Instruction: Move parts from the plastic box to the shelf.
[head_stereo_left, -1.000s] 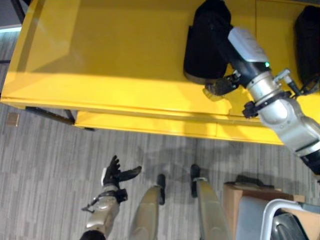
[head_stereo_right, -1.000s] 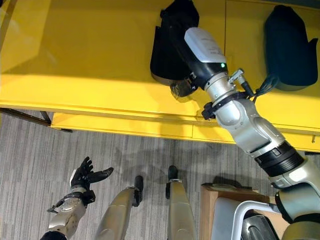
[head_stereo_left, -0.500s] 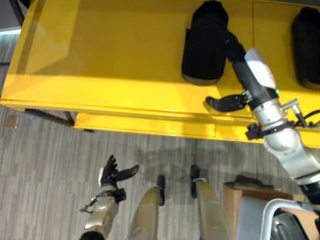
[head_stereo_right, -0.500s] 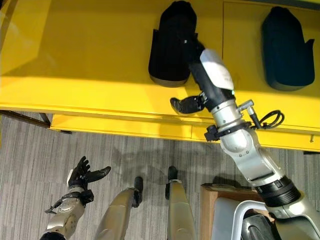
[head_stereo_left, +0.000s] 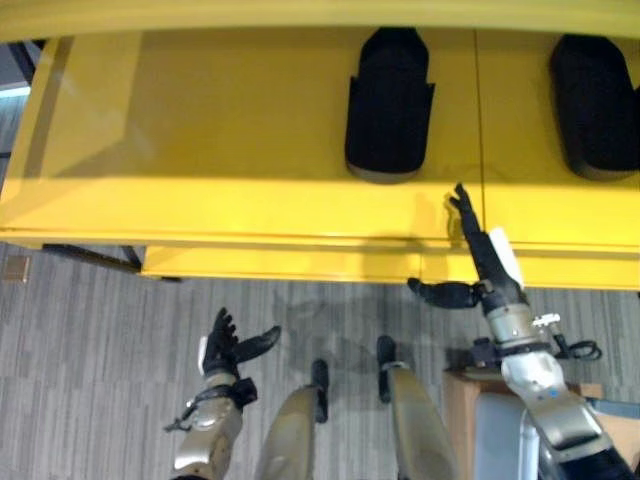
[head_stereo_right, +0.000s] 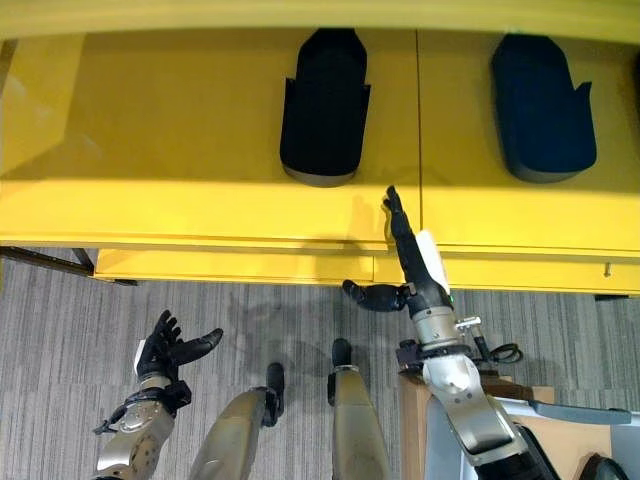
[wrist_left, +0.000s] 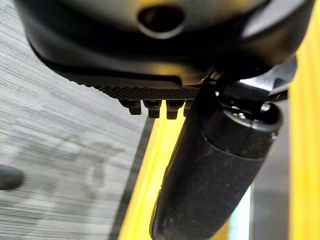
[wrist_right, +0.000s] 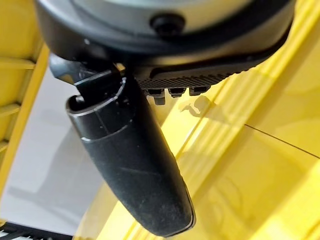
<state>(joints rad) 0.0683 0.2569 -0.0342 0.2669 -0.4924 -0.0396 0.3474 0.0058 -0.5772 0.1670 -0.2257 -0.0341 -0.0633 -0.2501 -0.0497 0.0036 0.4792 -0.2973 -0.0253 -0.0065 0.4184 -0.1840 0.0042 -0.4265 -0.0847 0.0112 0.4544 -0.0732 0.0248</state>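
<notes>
on yellow shelf (head_stereo_right: 200, 140), two dark parts (head_stereo_right: 322, 105)

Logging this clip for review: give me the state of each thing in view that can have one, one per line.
Left black part: lying on the yellow shelf, untouched.
Right black part: lying on the same shelf, untouched.
Right robot hand: open, fingers straight, holding nothing, in front of the shelf edge.
Left robot hand: open, empty, low over the floor.
</notes>
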